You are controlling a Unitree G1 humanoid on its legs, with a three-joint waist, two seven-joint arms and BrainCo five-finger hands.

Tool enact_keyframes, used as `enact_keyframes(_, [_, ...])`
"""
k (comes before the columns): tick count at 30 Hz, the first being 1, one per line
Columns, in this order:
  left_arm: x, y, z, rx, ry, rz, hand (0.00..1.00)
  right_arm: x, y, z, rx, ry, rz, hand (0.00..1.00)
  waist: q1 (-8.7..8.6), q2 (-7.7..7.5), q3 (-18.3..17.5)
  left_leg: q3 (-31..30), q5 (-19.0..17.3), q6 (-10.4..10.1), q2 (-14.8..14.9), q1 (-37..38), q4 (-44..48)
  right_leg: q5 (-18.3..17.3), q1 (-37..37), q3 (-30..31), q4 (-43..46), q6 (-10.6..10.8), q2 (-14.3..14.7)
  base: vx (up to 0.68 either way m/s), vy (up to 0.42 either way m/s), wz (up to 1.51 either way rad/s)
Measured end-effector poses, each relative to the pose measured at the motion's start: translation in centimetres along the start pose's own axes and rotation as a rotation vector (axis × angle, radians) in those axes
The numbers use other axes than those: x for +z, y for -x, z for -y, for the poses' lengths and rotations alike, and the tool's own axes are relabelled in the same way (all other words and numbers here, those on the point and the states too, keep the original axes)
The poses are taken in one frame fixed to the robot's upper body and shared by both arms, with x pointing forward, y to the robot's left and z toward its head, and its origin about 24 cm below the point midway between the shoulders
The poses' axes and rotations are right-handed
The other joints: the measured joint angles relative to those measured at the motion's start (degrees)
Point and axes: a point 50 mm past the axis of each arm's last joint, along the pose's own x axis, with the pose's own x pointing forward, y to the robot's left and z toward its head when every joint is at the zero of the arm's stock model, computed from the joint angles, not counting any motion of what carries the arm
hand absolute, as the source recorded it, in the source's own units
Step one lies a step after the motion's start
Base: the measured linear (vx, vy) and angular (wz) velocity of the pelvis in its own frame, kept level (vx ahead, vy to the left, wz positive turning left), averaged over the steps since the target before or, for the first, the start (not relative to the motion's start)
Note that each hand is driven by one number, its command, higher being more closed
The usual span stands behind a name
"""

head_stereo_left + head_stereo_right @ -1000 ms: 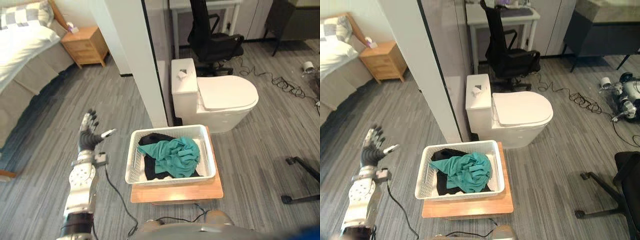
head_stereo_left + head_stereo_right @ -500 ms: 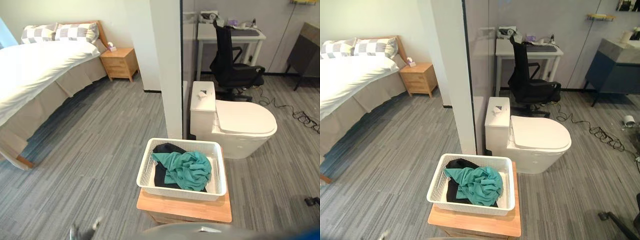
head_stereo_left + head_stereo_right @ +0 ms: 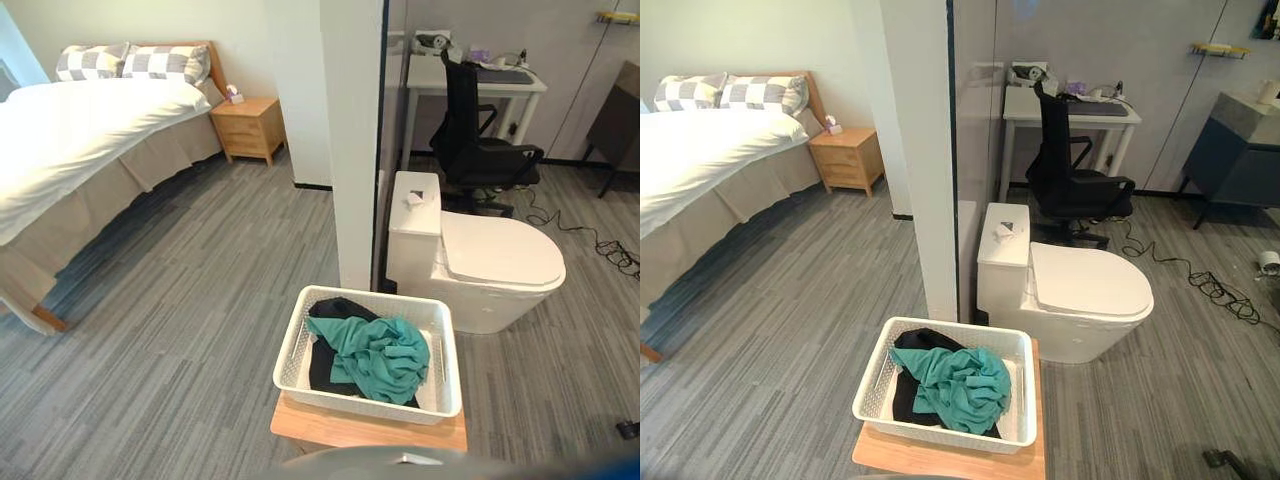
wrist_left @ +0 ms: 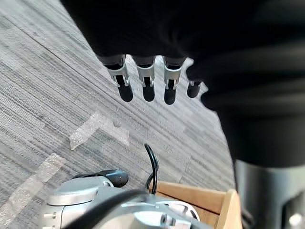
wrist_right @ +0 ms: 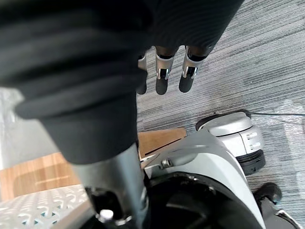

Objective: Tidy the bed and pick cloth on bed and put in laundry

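**Basket loaded, both hands hanging free**

Lower centre of the head views sits the white laundry basket (image 3: 292, 352) on a low wooden stand (image 3: 340, 430). A teal cloth (image 3: 385, 358) is heaped inside on top of a black cloth (image 3: 322, 368), and both lie within the rim.

The left hand (image 4: 148, 83) shows in its wrist view with the fingers straight and pointing down over the grey floor, nothing in its grasp. The right hand (image 5: 162, 78) looks the same: fingers extended, holding nothing.

Directly behind the basket rises a white pillar (image 3: 352, 150), running to the top of the frame. Just right of it stands a white toilet (image 3: 500, 262), lid down, close to the basket's far right corner. Behind that, upper right, a black office chair (image 3: 482, 150) is pulled up to a white desk (image 3: 520, 82). A loose cable (image 3: 1200, 282) trails across the floor at the right edge.

The upper left holds the bed (image 3: 70, 125) under its white cover, with checked pillows (image 3: 165, 62) at the head and a wooden nightstand (image 3: 252, 128) beside it.

Between the bed's edge and the basket stretches a broad band of grey plank floor, from the lower left up to the nightstand. The right side is tighter, hemmed in by the toilet and chair.
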Motion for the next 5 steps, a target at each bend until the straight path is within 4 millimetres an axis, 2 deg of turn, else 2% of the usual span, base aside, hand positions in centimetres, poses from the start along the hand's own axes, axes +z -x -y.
enact_keyframes(5, [0.17, -0.28, 0.32, -0.059, -0.094, -0.028, 0.00, 0.17, -0.17, -0.03, 0.014, 0.023, -0.014, 0.00, 0.10, 0.23, 0.04, -0.07, 0.24, -0.12, 0.04, -0.07, -0.05, -0.04, -0.01, 0.03, -0.48, -0.06, 0.14, -0.03, -0.006, -0.01])
